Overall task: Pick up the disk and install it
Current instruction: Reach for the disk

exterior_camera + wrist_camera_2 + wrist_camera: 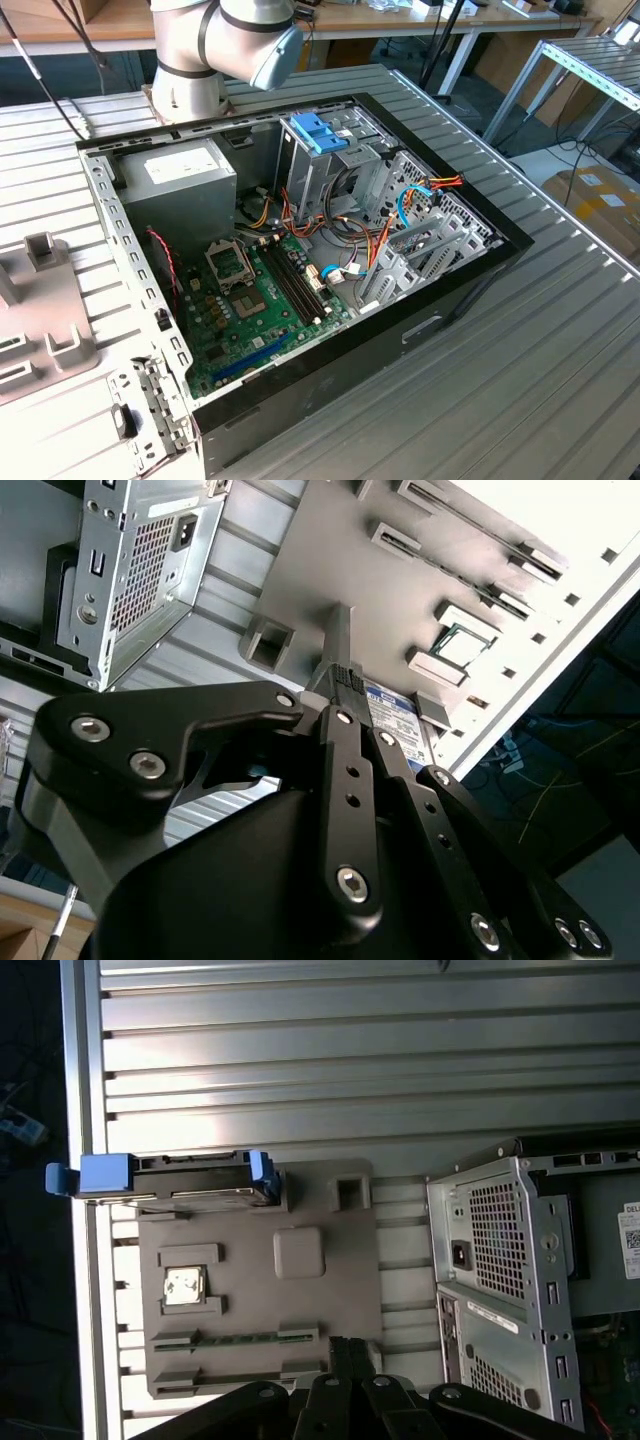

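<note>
The disk (170, 1175) stands on its long edge in a slot at one corner of the grey fixture tray (330, 1280), a dark body with light-blue rails and an end tab. In the second wrist view part of the disk (405, 720) shows a blue label behind the black finger links. My gripper (347, 1345) hangs above the tray, apart from the disk, with its fingers shut together and nothing between them. In the second wrist view the gripper (338, 630) tips point at the tray. In the exterior view the arm's base stands behind the open computer case (300, 250).
The tray also carries a processor chip (185, 1285) and a memory stick (235, 1338). The case lies open on the ribbed metal table (520, 380), with a power supply (180, 175), motherboard (250, 300), cables and a drive cage topped by a blue bracket (318, 130).
</note>
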Controlling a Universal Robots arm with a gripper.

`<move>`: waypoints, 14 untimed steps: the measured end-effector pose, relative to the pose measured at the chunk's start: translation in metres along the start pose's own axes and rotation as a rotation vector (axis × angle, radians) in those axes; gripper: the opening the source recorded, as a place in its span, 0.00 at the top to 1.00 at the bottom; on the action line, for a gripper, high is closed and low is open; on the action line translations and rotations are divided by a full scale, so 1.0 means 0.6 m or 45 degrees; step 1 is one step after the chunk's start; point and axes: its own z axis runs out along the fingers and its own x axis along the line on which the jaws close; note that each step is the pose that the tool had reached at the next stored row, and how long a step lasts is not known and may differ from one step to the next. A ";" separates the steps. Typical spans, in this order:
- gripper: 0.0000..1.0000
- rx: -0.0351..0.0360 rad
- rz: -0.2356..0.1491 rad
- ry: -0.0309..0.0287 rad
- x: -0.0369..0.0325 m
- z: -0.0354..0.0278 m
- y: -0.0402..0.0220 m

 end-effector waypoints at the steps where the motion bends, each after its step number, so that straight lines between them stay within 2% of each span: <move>1: 0.89 0.0000 0.000 0.0000 0.001 0.000 0.000; 14: 0.89 -0.0001 0.000 -0.0001 0.009 0.000 -0.001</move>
